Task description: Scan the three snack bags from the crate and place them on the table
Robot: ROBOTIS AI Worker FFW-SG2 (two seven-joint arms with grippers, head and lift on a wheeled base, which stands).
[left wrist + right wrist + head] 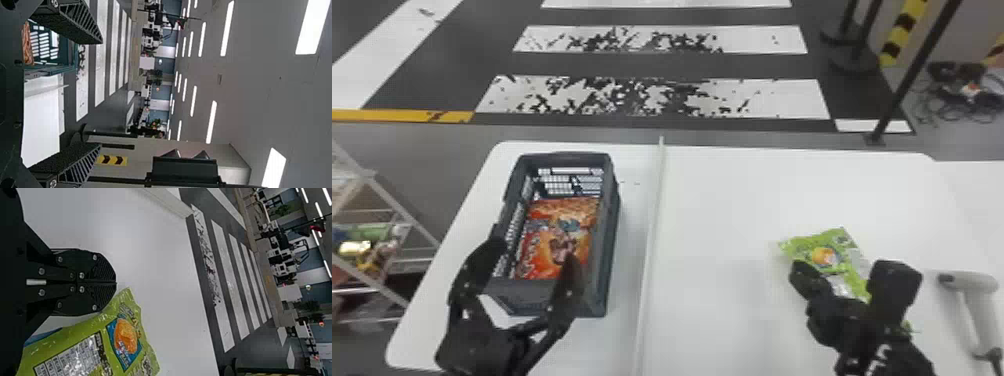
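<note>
- Left gripper [536, 255]: hangs near crate [613, 240], fingers apart.
- Right gripper [803, 276]: hovers near green snack bag [819, 247] on table [722, 215], fingers together.
- Inside crate: 2 orange-red snack bags [544, 250].

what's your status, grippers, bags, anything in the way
Left gripper open at crate's near end, red bags inside. Right gripper shut by green bag on table. White strip between crate and green bag, possible snag.

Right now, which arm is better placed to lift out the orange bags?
The left, I'd say: the left gripper is open near the crate, while the right gripper is shut by the green bag.
</note>
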